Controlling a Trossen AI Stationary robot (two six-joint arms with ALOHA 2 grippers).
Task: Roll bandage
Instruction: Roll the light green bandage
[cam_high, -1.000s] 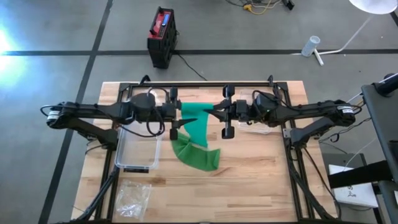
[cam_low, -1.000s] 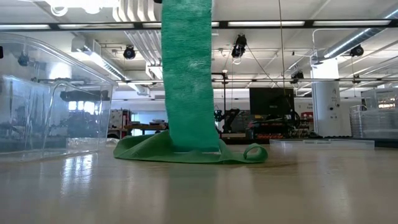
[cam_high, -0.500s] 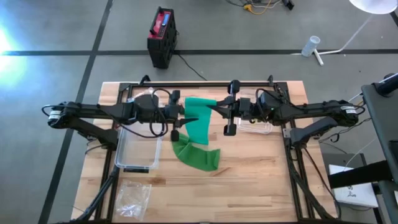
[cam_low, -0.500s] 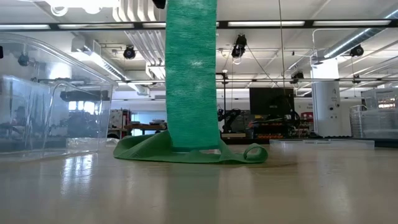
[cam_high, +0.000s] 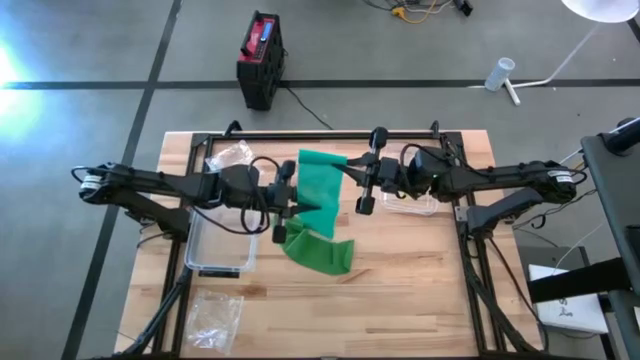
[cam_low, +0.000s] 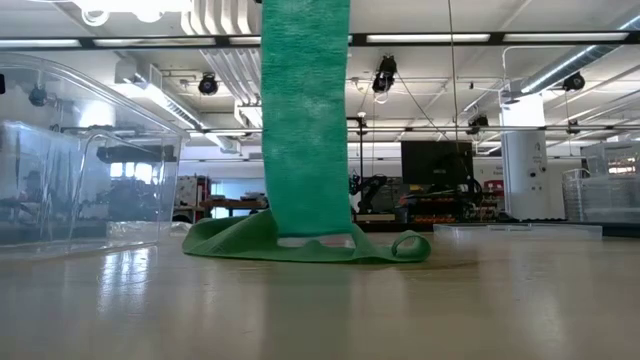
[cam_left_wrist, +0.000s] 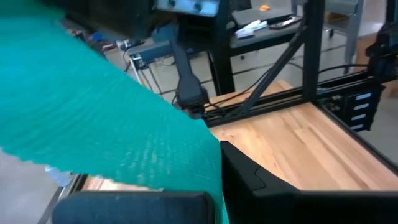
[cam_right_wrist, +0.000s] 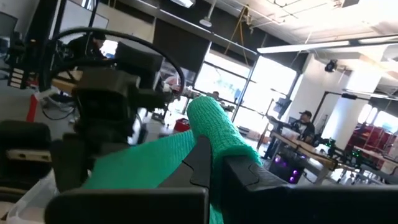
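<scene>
While both arms meet over the middle of the table, the scene reads like this:

Table: wooden table (cam_high: 420, 300) with a black frame around it, both arms reaching in from the sides.

Bandage: green bandage (cam_high: 322, 190) held up in the air between the two grippers; in the low view it hangs as a broad vertical strip (cam_low: 305, 120), and its loose end hangs just above a separate, darker green cloth that lies crumpled in a heap on the wood (cam_low: 300, 245).

Bin: clear plastic bin (cam_high: 220, 245) on the table below the left arm, standing at the left of the low view (cam_low: 70, 160).

Left gripper: left gripper (cam_high: 290, 205) is clamped tight on the bandage's left edge, partway down the strip; its wrist view is filled with green cloth (cam_left_wrist: 106, 130).

Right gripper: right gripper (cam_high: 352, 170) is pinched closed on the bandage's upper right corner, the cloth bunched at its fingertips (cam_right_wrist: 214, 134).

Bag: crinkled clear plastic bag (cam_high: 212, 318) at the table's near left corner.
</scene>
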